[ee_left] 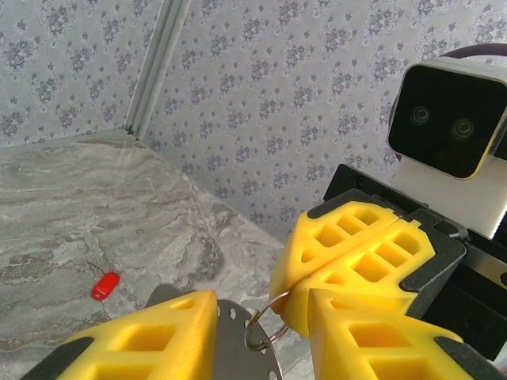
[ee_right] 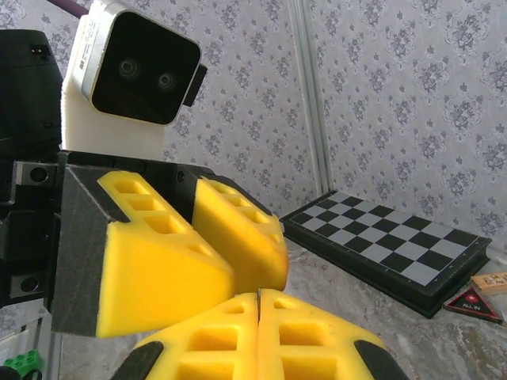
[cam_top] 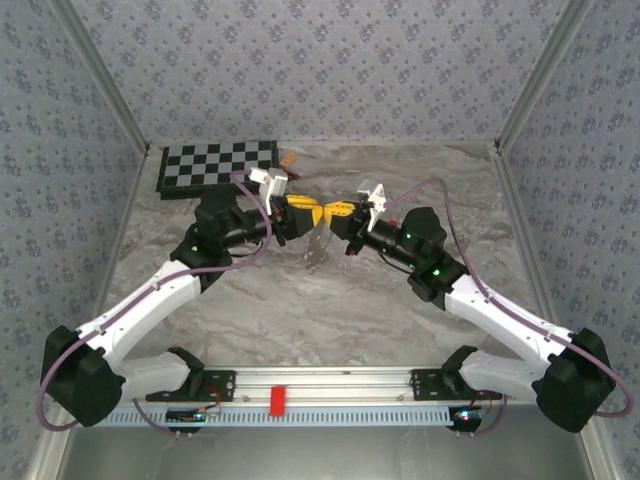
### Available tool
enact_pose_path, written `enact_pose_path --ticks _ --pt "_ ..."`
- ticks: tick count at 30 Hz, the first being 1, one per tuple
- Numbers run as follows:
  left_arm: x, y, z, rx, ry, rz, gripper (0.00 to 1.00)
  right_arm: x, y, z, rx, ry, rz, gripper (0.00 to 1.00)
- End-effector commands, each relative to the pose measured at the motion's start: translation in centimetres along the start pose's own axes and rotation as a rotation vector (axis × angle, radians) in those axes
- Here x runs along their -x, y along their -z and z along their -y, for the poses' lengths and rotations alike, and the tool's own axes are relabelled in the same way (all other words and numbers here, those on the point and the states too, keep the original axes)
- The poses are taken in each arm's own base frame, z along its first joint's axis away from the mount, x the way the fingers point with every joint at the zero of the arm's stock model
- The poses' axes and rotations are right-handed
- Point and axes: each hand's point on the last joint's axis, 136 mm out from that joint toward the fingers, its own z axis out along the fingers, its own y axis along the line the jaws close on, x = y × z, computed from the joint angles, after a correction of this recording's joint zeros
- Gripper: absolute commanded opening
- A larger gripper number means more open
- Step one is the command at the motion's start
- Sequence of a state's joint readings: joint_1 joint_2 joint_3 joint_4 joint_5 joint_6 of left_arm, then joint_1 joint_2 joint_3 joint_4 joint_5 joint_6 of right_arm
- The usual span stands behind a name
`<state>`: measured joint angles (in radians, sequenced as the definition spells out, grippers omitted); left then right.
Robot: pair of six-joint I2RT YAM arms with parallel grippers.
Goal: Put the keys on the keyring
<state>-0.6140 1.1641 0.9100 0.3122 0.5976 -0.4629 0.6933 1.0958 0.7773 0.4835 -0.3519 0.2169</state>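
This is a robot test cell in a lab, not a lived-in room. A flat black-and-white chequered board (cam_top: 217, 166) lies on a grey marble-patterned tabletop (cam_top: 330, 310). Behind the board and out to either side of it rise panel walls papered in a grey floral print (cam_top: 320, 70), joined by bare aluminium corner posts (cam_top: 536, 75). Across the table from the board, a ribbed aluminium rail (cam_top: 340, 383) carries the left white-and-black robot arm (cam_top: 150, 300) and the right white-and-black robot arm (cam_top: 500, 315). Just in front of the board a white box camera (cam_top: 268, 180) rides a wrist.
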Motion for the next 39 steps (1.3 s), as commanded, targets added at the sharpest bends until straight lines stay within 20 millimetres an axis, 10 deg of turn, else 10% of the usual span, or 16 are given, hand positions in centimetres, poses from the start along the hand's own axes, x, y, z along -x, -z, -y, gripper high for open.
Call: enact_pose_path --ticks 1,39 --pt "1.5 -0.3 1.5 -0.045 -0.047 0.019 0.31 3.0 0.1 -0.8 0.031 0.012 0.075 0.0" --pt "0.2 -0.6 1.0 0.042 -0.102 -0.01 0.0 3.0 -0.1 -0.4 0.046 -0.038 0.07 0.0"
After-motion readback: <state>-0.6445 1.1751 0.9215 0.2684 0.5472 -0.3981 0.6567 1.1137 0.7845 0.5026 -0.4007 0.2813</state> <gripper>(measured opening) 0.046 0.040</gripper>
